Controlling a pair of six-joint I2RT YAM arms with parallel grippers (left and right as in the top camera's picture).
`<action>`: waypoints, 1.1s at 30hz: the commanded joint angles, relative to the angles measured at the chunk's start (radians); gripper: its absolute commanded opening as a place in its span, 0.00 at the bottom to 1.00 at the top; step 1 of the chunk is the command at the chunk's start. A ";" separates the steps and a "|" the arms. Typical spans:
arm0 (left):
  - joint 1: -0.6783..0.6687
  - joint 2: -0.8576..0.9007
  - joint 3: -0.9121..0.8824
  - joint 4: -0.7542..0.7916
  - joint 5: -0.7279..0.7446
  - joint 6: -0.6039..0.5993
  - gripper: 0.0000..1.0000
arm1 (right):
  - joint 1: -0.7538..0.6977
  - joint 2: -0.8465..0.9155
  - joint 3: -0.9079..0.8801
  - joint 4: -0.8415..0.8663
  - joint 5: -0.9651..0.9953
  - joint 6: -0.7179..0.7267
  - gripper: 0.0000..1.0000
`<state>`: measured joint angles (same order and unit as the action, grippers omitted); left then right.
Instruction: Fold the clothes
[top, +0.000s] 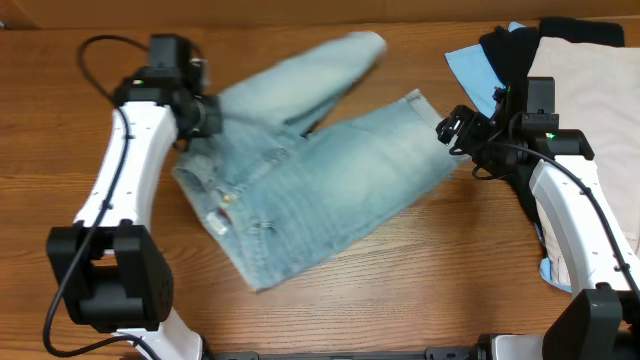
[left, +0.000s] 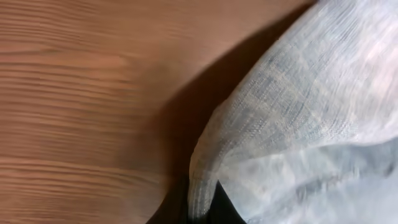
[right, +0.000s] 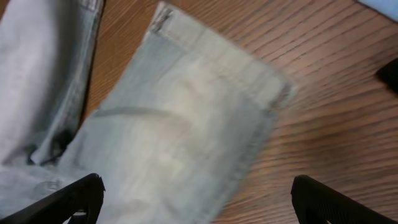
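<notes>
Light-blue denim shorts (top: 320, 190) lie spread across the middle of the table. One leg is raised and blurred toward the back (top: 335, 60). My left gripper (top: 205, 118) is at the shorts' left edge. In the left wrist view it (left: 200, 211) is shut on a fold of the denim (left: 298, 118), which rises from between the dark fingers. My right gripper (top: 452, 130) hovers by the other leg's hem. In the right wrist view it (right: 199, 205) is open, its fingers (right: 78, 196) far apart over the hemmed leg (right: 199, 118), touching nothing.
A pile of other garments sits at the back right: beige (top: 590, 90), black (top: 510, 50) and sky-blue (top: 468, 68). More sky-blue cloth shows by the right arm's base (top: 552, 270). Bare wooden table (top: 400, 290) lies in front of the shorts.
</notes>
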<state>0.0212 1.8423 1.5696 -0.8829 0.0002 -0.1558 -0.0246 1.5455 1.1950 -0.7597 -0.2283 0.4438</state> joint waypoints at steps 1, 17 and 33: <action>0.068 0.002 0.012 0.075 -0.067 -0.094 0.38 | 0.001 -0.029 0.003 0.006 0.027 -0.006 1.00; -0.006 0.001 0.089 -0.119 0.243 -0.048 1.00 | 0.038 0.246 0.003 0.238 0.056 -0.088 0.94; -0.238 0.002 -0.163 -0.346 0.137 -0.166 0.75 | 0.042 0.358 0.003 0.250 0.055 -0.101 0.82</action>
<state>-0.2184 1.8427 1.4860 -1.2266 0.1642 -0.2626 0.0147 1.8851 1.1946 -0.5152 -0.1783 0.3508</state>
